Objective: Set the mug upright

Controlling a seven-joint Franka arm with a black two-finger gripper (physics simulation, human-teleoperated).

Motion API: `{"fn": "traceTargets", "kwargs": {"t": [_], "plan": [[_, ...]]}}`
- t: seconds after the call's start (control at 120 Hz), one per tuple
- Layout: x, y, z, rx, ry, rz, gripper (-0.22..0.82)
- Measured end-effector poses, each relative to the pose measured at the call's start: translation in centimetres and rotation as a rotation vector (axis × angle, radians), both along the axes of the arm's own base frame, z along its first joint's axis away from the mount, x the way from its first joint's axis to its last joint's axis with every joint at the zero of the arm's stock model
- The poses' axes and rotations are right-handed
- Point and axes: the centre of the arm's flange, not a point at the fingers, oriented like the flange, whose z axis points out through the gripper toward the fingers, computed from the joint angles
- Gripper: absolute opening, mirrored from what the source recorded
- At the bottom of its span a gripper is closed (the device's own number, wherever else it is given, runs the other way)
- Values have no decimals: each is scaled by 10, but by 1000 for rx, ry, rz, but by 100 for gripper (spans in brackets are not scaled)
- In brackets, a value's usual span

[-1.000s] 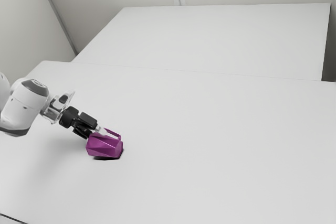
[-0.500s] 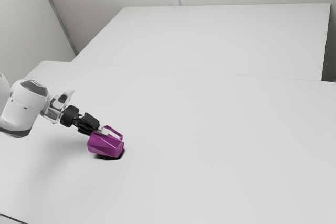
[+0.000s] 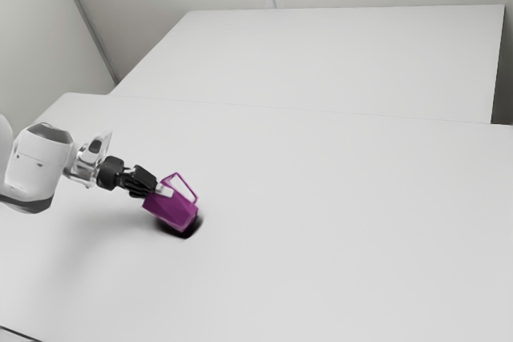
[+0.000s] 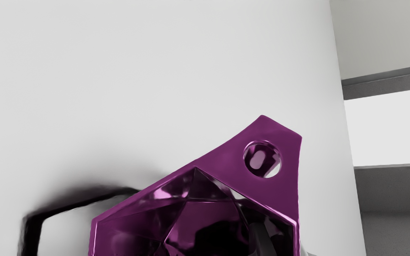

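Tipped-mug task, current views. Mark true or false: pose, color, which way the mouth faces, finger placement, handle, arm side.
1. The mug stands upright. False: it is tilted.
2. One finger of the gripper reaches inside the mug. True.
3. The mug is green. False: it is purple.
4. The handle is on the mug's upper side in the exterior view. True.
5. The mug's mouth faces away from the gripper. False: it faces toward the gripper.
6. The arm comes in from the exterior view's left. True.
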Motion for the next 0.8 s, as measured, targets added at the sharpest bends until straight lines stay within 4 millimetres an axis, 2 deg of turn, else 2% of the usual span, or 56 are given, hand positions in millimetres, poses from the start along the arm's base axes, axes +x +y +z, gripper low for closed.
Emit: {"fn": "traceTargets", "kwargs": {"t": [0.3,0.392,0.558,0.7,0.8], "plan": [[4,-6,23,-2,-37,-2,-18],[15,-13,41,42,-70,-10,-18],[35,-31,91,251,-126,-63,-18],[42,-38,108,478,-108,-85,-18],[45,-46,112,635,-61,-114,-18]]}}
